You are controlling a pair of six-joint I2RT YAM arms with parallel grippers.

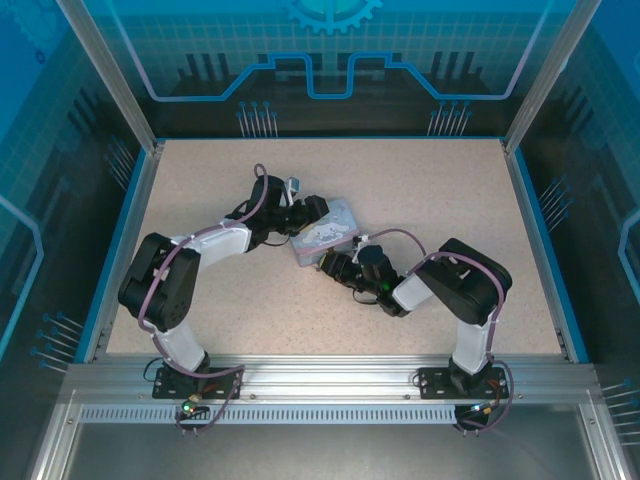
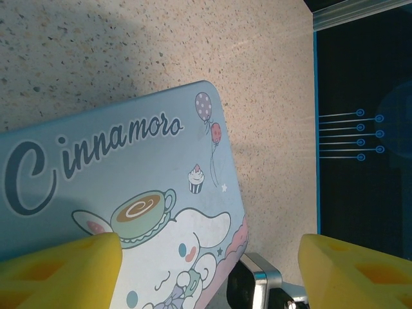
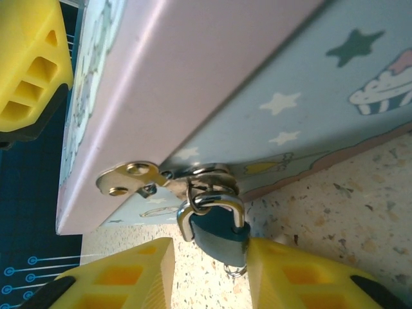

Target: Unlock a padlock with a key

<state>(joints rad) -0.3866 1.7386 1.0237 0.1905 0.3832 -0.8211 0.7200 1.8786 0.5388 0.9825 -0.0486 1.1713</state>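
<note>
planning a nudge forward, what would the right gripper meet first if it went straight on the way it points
Most likely the padlock: its dark body hangs off the tin, right between the jaws of the right gripper, with the tin wall just beyond. Exact depth is unclear.

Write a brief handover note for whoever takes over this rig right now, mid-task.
Left gripper: open wide at the tin, not gripping it.
Right gripper: open, one finger either side of the padlock.
Padlock: hanging from the tin's hasp, shackle shut.
Key: not made out.
Done: both arms are at the tin.
Left: find the key, insert, turn, free the shackle.
</note>
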